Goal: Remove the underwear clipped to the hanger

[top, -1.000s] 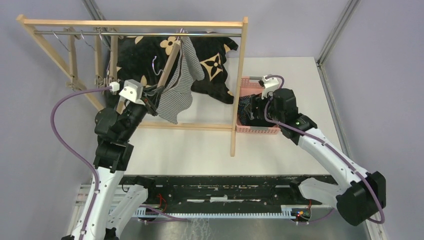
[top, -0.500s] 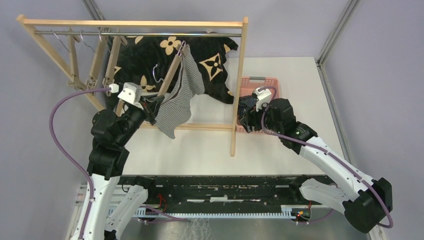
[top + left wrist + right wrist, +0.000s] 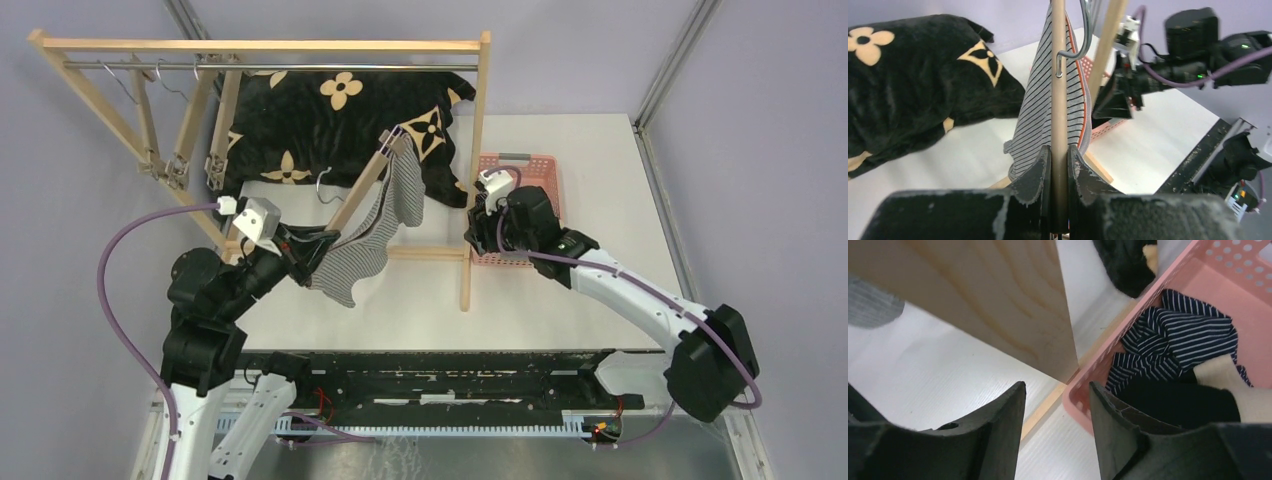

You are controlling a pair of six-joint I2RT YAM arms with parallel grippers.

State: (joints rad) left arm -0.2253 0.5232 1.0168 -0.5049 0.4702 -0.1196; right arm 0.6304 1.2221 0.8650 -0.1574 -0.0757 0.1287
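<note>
room: white bench (image 3: 560, 320), lilac walls (image 3: 770, 80) | left claw (image 3: 1059, 157) pinching hanger (image 3: 1058, 75), pinstriped shorts (image 3: 1040, 110) hang from it | right claw (image 3: 1055, 390) spread by basket (image 3: 1083, 400) rim | navy shorts (image 3: 1188, 335), black shorts (image 3: 1178, 400) inside | clips hidden

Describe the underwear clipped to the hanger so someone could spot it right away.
Find the pale wooden clothes rack on the white table. By it, a slanted wooden hanger carries grey-white pinstriped cloth boxer shorts. Unlike the navy striped pair lying in the pink plastic basket, these hang clipped.

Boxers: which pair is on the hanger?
The grey-white pinstriped pair, on the wooden hanger the left gripper holds; the navy striped pair and black pair lie in the pink basket.
</note>
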